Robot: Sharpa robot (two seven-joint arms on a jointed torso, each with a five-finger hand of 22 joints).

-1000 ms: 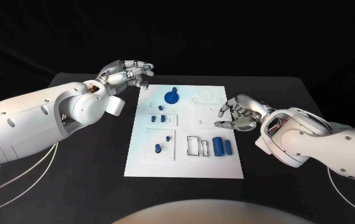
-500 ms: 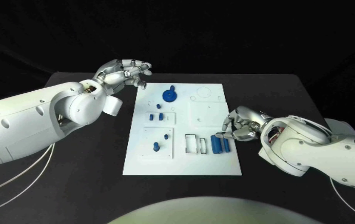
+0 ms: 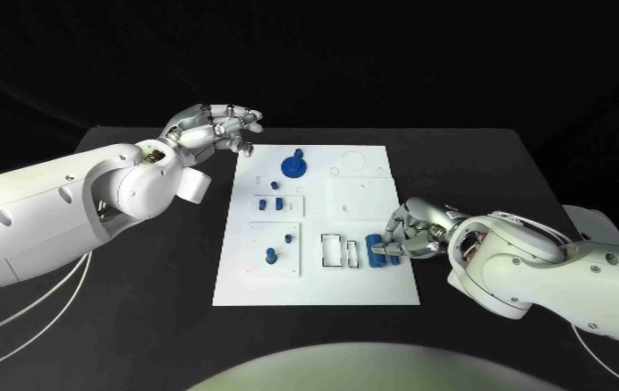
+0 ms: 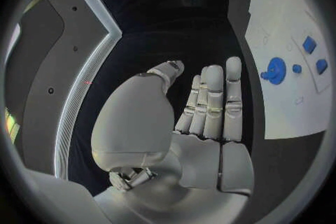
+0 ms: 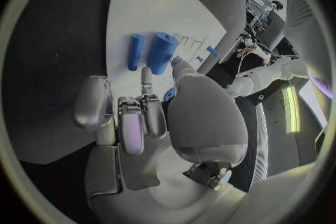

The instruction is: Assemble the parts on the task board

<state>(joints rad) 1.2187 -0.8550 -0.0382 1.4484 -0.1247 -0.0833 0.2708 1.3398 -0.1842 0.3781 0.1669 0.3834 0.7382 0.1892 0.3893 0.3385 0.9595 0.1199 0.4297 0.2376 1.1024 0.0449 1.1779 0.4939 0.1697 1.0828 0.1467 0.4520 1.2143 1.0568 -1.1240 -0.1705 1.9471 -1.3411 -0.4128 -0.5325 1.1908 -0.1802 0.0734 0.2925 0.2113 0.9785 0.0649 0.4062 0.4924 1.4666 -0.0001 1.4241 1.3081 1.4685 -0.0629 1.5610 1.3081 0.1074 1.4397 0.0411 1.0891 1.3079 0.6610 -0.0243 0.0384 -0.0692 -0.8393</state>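
Task board lies mid-tabletop. Right hand at the board's right edge, fingers on the large blue cylinder; grasp unclear. Left hand off the far-left corner, fingers released, empty.

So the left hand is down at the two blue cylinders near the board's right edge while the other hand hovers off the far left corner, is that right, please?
Not quite: the hands are swapped. In the head view the right hand is at the two blue cylinders near the right edge of the task board, and the left hand hovers off its far left corner.
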